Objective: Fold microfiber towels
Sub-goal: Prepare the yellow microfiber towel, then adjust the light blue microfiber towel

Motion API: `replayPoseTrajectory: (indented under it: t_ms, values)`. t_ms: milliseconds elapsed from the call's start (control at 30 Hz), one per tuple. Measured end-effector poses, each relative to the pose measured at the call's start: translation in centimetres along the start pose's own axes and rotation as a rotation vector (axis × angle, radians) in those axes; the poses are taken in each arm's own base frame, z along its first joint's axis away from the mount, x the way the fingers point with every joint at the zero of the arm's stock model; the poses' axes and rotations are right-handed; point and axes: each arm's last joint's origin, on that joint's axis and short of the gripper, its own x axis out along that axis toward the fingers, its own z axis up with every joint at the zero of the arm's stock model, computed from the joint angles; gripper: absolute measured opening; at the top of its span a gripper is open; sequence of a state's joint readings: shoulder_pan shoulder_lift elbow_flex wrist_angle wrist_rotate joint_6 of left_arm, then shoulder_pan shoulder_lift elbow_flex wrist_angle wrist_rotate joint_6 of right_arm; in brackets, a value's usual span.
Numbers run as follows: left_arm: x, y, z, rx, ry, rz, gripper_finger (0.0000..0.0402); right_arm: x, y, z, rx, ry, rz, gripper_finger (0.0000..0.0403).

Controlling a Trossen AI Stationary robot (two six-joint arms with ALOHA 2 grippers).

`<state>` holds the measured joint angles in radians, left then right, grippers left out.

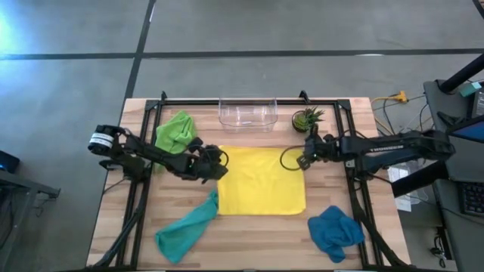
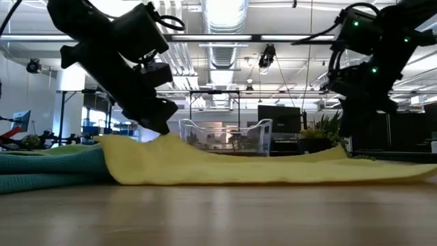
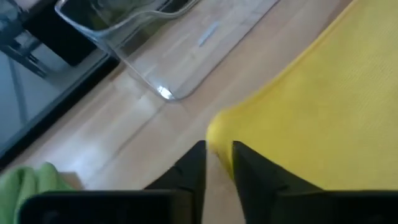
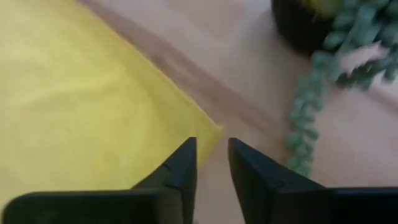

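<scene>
Yellow towel [image 1: 262,181] lies spread out, far left corner still raised; left hand [image 3: 217,163] and right hand [image 4: 211,157] slightly apart at its far corners

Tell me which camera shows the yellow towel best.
The high view: the whole yellow towel lies spread out mid-table between both grippers. The low view shows it only edge-on; each wrist view shows one far corner, by the left gripper and the right gripper.

Faint white lettering along the right arm [image 1: 378,148] in the high view, too small to read. No other text, label, number or sign legible anywhere in the four views.
</scene>
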<state>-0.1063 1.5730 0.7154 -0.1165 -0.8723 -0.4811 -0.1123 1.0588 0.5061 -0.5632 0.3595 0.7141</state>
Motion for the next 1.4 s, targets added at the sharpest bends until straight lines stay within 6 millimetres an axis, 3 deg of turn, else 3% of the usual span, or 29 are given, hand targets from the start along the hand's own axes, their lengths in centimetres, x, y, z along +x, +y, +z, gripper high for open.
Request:
replayPoseTrajectory:
  t_ms: [267,400,533,667,767,967,1300,1400]
  values:
    - [-0.1,0.1,1.1,0.160,-0.031,0.032,0.0185,-2.9,0.4,2.8,-0.032,-0.116,0.086,0.0158]
    - [-1.1,1.0,1.7,0.162,-0.025,0.007,0.0211,-4.9,0.7,2.9,-0.083,-0.101,0.283,0.0168]
    - [-2.9,2.6,1.4,0.115,0.136,-0.197,0.0214,-6.5,1.1,1.9,-0.095,-0.020,0.512,0.0166]
    - [-5.2,3.4,0.6,-0.016,0.372,-0.605,0.0213,-7.9,1.7,0.6,-0.101,0.018,0.623,0.0159]
    - [-7.3,2.5,-0.6,-0.075,0.492,-0.866,0.0199,-8.7,2.2,-0.1,-0.118,-0.003,0.644,0.0153]
    - [-10.8,-0.8,-3.8,-0.089,0.520,-1.085,0.0149,-9.3,3.0,-1.1,-0.162,-0.043,0.626,0.0144]
    - [-10.5,-4.8,-8.1,-0.220,0.776,-0.873,0.0047,-9.1,3.3,-1.6,-0.222,-0.025,0.615,0.0144]
    - [-11.3,-5.2,-9.5,-0.238,0.881,-0.813,0.0011,-8.6,3.5,-2.0,-0.264,0.027,0.634,0.0144]
